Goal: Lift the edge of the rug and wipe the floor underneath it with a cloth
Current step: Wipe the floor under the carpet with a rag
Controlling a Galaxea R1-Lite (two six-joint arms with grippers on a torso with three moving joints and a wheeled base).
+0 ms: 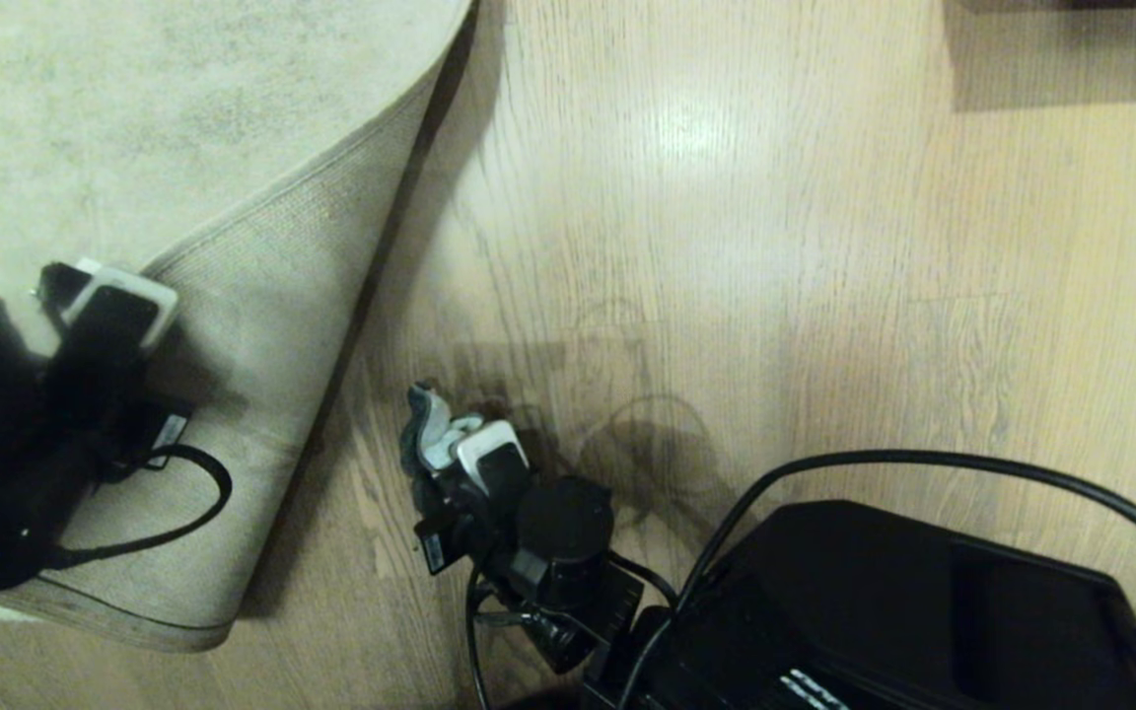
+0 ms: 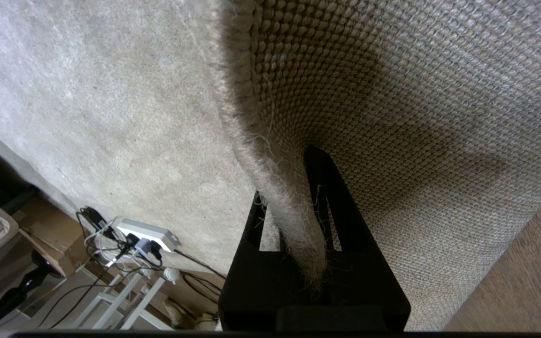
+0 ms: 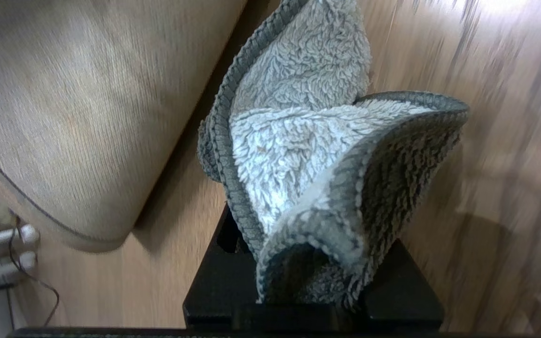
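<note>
The pale grey-beige rug has its corner folded back, so the woven beige backing faces up. My left gripper is shut on the rug edge and holds it off the floor; the frayed border runs between the black fingers. Bare wood floor lies to the right of the fold. My right gripper hovers low over that floor beside the lifted flap, shut on the cloth, a fluffy grey rag bunched up and sticking out past the jaws. The cloth hides the fingertips.
My black right arm and a looping cable fill the lower right. A dark piece of furniture sits at the top right. Beyond the rug, a white power strip with plugs and wires lies on the floor.
</note>
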